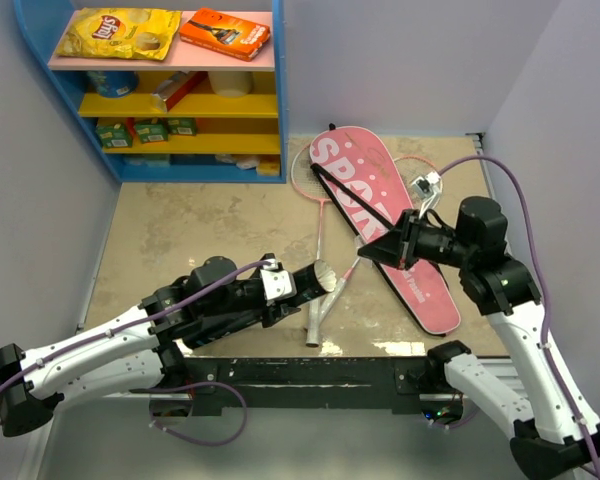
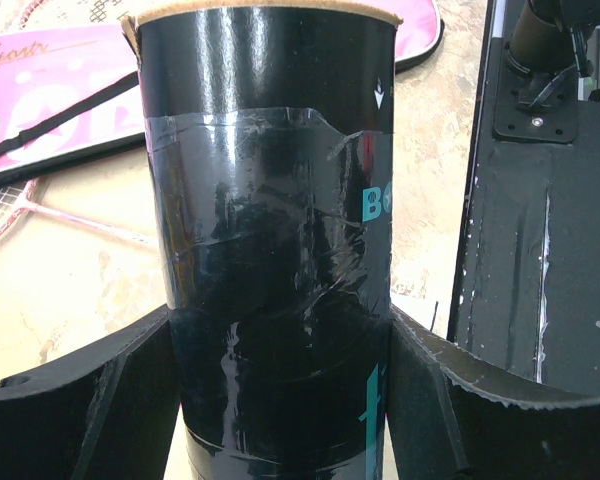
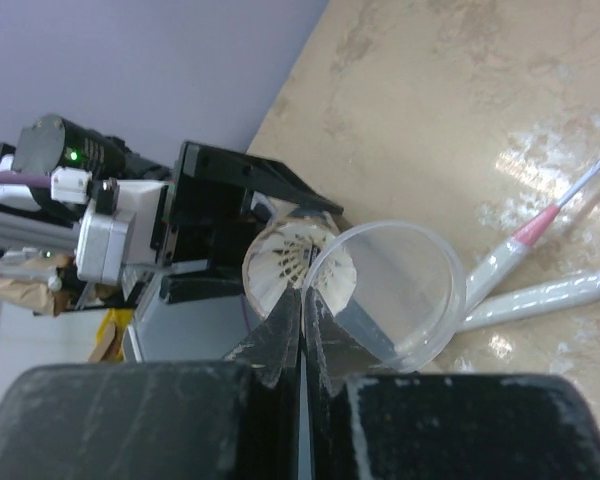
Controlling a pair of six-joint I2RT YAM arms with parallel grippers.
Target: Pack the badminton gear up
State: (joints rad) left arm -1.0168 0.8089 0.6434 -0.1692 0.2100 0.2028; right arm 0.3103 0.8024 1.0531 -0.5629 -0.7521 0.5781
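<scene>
Above the near middle of the tabletop [image 1: 180,230], the left fingers [image 2: 80,400] are clasping the black tube [image 2: 270,250] between them, its open end facing right. Just beside that mouth, the right fingers [image 3: 276,345] are pinching the rim of a clear lid [image 3: 390,290].

Bare surface [image 1: 190,235] is left open between the blue shelf unit [image 1: 278,90] at the far left and the left arm [image 1: 100,345] laid low along the near edge. The centre and right are blocked by the rackets [image 1: 305,175] and the pink bag [image 1: 352,170]. The mouth of the black tube [image 2: 270,200] is closely faced by the clear lid [image 3: 400,285].
</scene>
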